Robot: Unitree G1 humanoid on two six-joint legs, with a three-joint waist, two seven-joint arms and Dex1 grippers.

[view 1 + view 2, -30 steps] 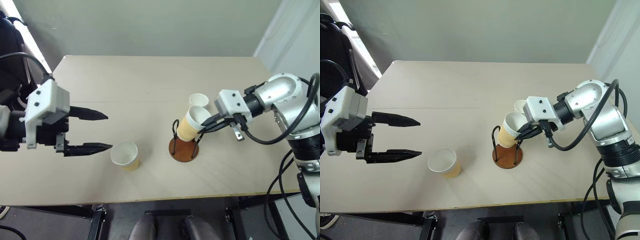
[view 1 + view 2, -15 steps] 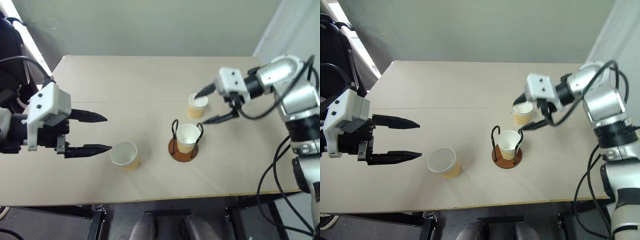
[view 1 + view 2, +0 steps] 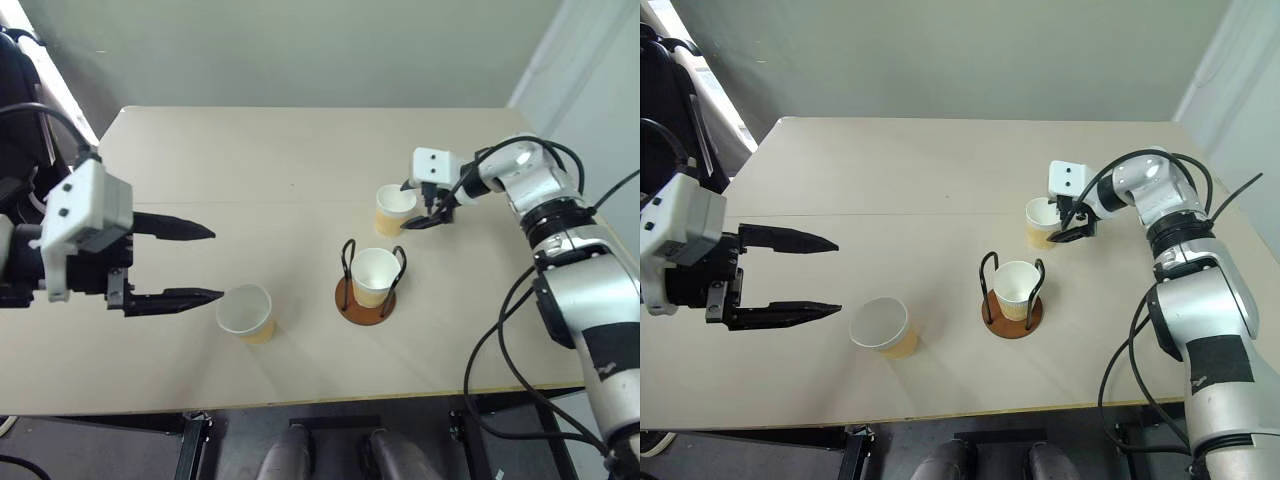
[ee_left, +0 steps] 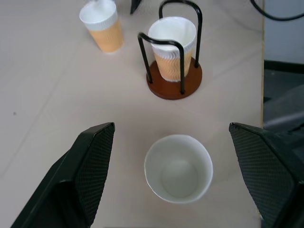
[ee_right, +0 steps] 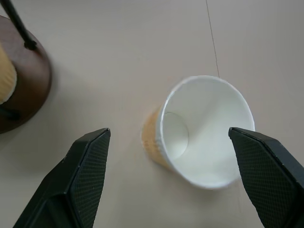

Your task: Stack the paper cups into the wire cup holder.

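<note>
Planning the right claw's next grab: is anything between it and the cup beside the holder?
Nothing visible: the right claw is open with bare table between its fingers and the cup; the wire cup holder stands off to the side.

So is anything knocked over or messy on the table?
No, nothing stands out. All three cups are upright: one sits in the holder, one stands in front of the open left tool, and one stands by the open right tool. No spills or dents show.
</note>
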